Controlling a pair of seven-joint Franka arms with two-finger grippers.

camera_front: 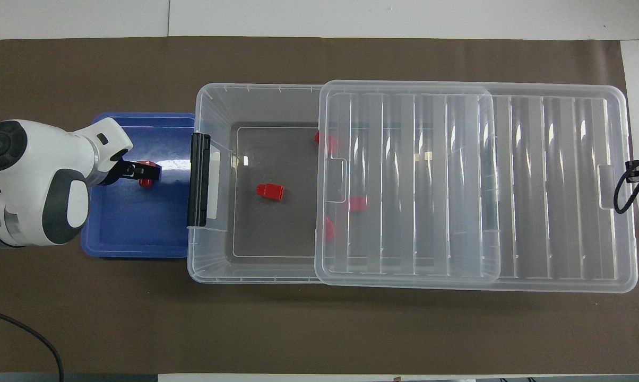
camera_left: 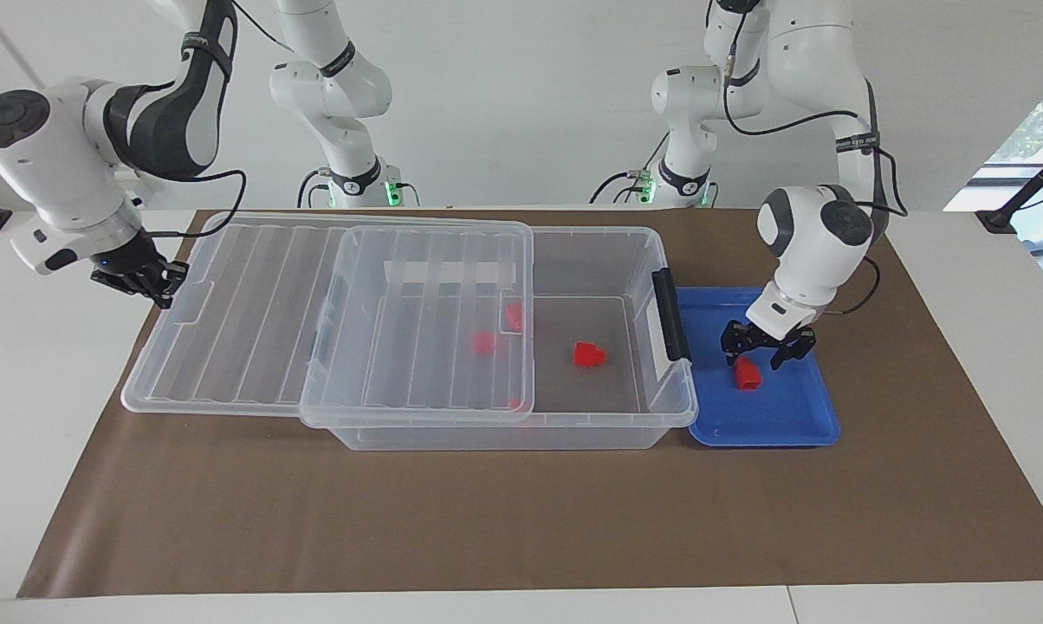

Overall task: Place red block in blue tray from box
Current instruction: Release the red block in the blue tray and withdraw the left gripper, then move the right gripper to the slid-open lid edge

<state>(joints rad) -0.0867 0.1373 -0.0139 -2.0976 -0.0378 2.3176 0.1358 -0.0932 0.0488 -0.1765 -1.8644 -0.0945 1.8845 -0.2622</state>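
My left gripper [camera_left: 767, 347] hangs just over the blue tray [camera_left: 790, 425], fingers apart, with the red block [camera_left: 747, 373] lying in the tray under them. From above, my fingers hide most of that block. My right gripper [camera_left: 145, 279] grips the lid [camera_left: 253, 321], slid partway off the box [camera_left: 591, 425].

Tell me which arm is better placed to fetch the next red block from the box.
Left, probably. The left gripper is open over the blue tray beside the box's uncovered end, where a red block lies. The right gripper is at the lid's edge.
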